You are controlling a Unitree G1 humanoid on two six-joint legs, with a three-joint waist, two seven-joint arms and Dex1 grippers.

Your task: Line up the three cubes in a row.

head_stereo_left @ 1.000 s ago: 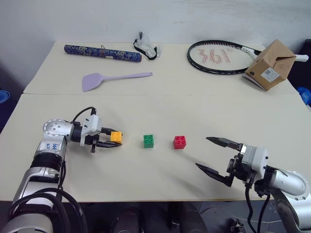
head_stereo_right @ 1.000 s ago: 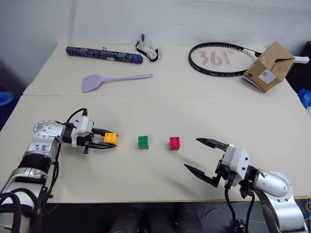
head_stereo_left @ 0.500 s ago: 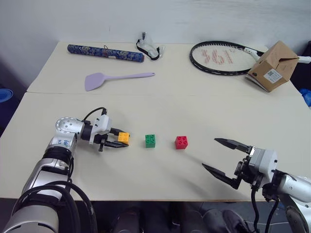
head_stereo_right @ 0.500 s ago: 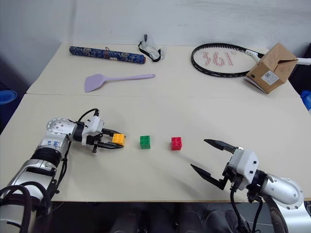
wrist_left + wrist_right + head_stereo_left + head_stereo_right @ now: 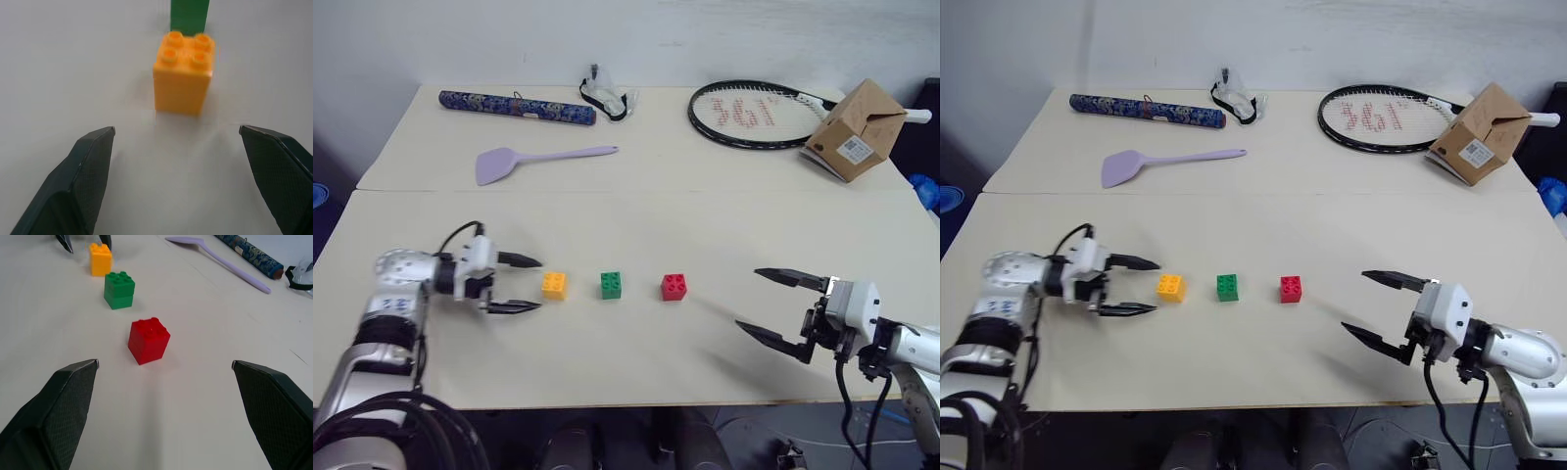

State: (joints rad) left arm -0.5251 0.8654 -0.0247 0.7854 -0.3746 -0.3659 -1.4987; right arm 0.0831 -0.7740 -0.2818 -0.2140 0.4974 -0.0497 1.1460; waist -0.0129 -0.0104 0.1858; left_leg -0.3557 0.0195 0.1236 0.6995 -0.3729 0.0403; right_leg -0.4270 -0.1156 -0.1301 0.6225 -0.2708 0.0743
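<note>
Yellow-orange cube (image 5: 554,285), green cube (image 5: 612,284) and red cube (image 5: 674,287) sit in a straight row on the table (image 5: 636,215), spaced apart, none touching. Left gripper (image 5: 521,283) is spread wide and empty, just beside the yellow-orange cube, not touching it. Right gripper (image 5: 770,304) is also wide apart, empty, well clear of the red cube.

L hand lets go of yellow cube
L hand (image 5: 517,283) now spread wide & pulled back; yellow cube (image 5: 554,285) sits free on bench, beside green cube (image 5: 612,284).
</note>
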